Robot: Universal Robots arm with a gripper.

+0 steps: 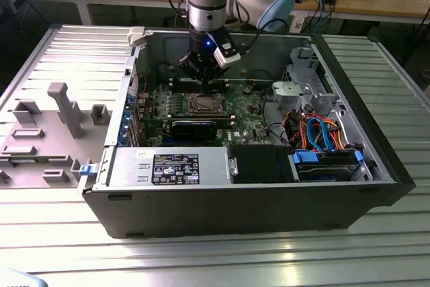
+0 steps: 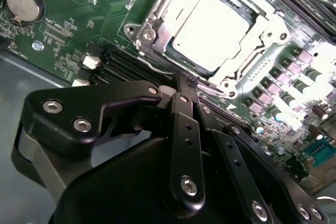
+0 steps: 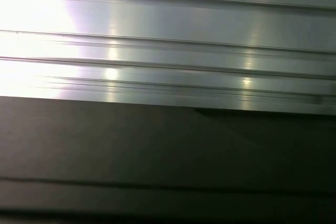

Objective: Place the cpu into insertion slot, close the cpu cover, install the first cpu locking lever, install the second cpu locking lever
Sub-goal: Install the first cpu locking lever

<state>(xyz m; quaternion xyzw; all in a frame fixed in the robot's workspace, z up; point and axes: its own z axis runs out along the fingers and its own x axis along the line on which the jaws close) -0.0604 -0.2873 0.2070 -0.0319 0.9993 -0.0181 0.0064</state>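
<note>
Gripper [image 2: 190, 85] fingers are pressed together, tips low over the green board [image 2: 79, 24] just beside the socket — nothing is held between them. Inside that socket [image 2: 157, 51] the chip [image 2: 210, 32] lies flat, its pale metal top showing through the cut-out of the silver cover [image 2: 265, 27], which is down around it. Around the board stands the open computer case [image 1: 376, 166] on a ribbed metal table [image 1: 215, 260].

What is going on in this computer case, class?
A robot arm's pincer hangs inside an open computer case, just above the motherboard. In the second wrist view the cpu already sits in its slot, with the cover closed around it. The pincer is next to the socket's edge, holding nothing visible.
</note>
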